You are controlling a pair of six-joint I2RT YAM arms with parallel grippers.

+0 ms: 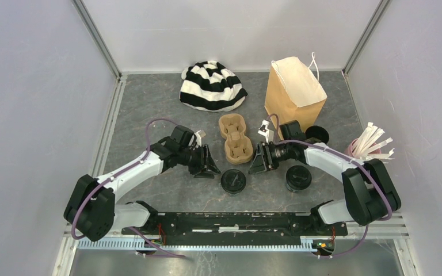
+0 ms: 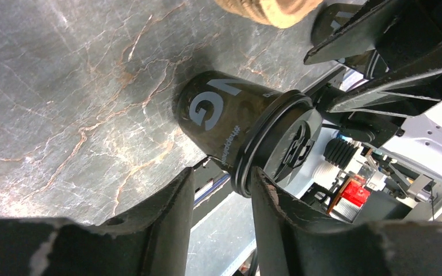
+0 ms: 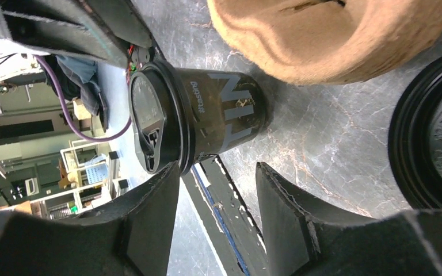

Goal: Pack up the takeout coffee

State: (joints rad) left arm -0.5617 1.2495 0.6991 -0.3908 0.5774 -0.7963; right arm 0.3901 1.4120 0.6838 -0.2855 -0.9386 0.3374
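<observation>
Two small black coffee cups with flat lids stand near the front of the table, one (image 1: 233, 181) in the middle and one (image 1: 298, 177) to its right. My left gripper (image 1: 206, 161) is open and empty just left of the middle cup. My right gripper (image 1: 260, 158) is open and empty between the two cups. In the left wrist view the middle cup (image 2: 224, 123) sits just ahead of my gripper (image 2: 221, 190), its lid rim close to one fingertip. In the right wrist view the same cup (image 3: 207, 118) lies ahead of my gripper (image 3: 216, 184), and a different black lid (image 3: 437, 132) is at the right edge.
The brown two-cup carrier (image 1: 235, 138) lies between the grippers, slightly farther back. An open brown paper bag (image 1: 295, 92) stands behind it on the right, with a black round thing (image 1: 317, 134) at its foot. A striped hat (image 1: 213, 85) and a pink cup of white sticks (image 1: 368, 146) are also there.
</observation>
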